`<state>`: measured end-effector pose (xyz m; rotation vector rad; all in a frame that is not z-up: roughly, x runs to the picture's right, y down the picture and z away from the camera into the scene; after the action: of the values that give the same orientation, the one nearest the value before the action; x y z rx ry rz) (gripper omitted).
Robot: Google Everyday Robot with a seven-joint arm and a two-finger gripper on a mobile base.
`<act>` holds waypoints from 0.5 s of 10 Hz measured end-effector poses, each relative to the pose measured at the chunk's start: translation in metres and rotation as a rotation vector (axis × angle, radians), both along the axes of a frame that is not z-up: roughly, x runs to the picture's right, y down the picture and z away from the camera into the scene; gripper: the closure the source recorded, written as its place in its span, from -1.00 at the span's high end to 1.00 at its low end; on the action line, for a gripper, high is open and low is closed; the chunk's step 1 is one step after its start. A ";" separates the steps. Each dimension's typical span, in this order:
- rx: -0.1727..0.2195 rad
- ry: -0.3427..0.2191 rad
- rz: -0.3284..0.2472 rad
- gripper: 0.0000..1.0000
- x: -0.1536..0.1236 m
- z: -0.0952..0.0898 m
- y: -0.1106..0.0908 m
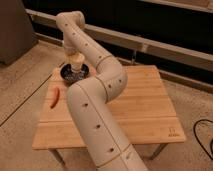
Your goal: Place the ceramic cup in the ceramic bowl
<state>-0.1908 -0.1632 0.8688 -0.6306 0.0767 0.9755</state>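
End effector (75, 56) over upright ceramic cup (76, 62)

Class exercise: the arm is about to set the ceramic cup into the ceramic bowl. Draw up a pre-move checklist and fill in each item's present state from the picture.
1. Gripper above the ceramic bowl: ok.
2. Ceramic cup at the gripper, over the bowl: ok.
3. Cup touching the bowl's inside: cannot tell.
4. Bowl fully on the wooden table, near its far left corner: ok.
5. Orange object lies apart from the bowl: ok.
6. Grip firmness on cup: cannot tell.
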 end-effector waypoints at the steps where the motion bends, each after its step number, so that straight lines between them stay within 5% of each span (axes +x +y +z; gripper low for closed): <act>1: -0.002 0.001 0.006 -1.00 0.001 0.004 0.002; 5: -0.019 0.000 -0.008 -1.00 0.001 0.021 0.016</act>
<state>-0.1895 -0.1475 0.8898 -0.6474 0.0883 0.9683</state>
